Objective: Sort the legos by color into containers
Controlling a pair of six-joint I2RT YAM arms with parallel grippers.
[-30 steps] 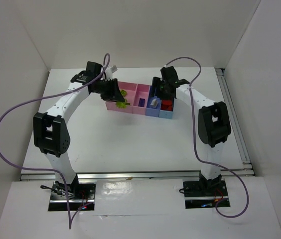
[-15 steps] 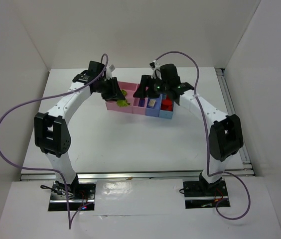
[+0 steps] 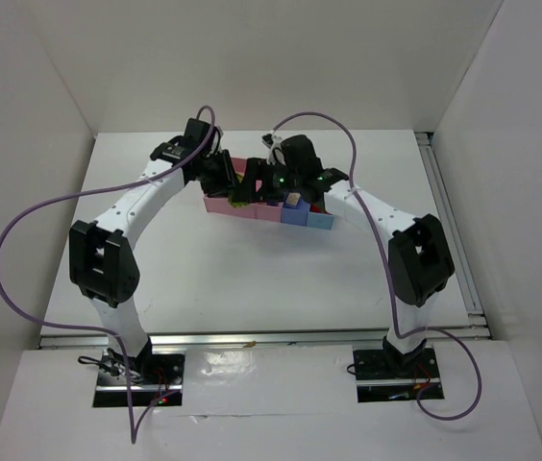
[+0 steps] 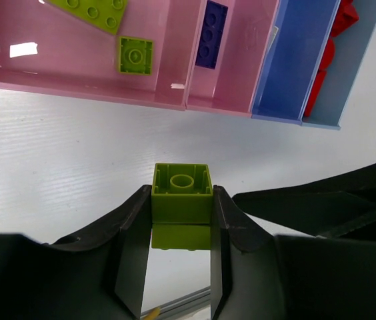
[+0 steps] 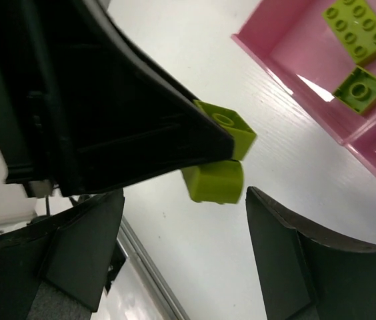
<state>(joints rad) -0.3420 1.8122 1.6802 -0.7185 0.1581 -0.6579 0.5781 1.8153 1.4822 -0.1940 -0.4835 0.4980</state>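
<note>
- Left tool (image 4: 181, 203) clamped on 2 stacked yellow-green legos (image 4: 182, 190), stud end pointing away from the wrist, over the desk (image 4: 55, 153) just before the pink containers (image 4: 75, 90).
- Dark blue lego (image 4: 211, 35) lies lengthwise in the narrow pink container (image 4: 231, 80).
- Right tool (image 5: 185, 200): jaws apart, that stack seen between them.

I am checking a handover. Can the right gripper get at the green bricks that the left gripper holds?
Probably yes. The right gripper stands open, and the green bricks seem to lie between its fingers with nothing in the way. The left gripper leaves the lower brick uncovered.
</note>
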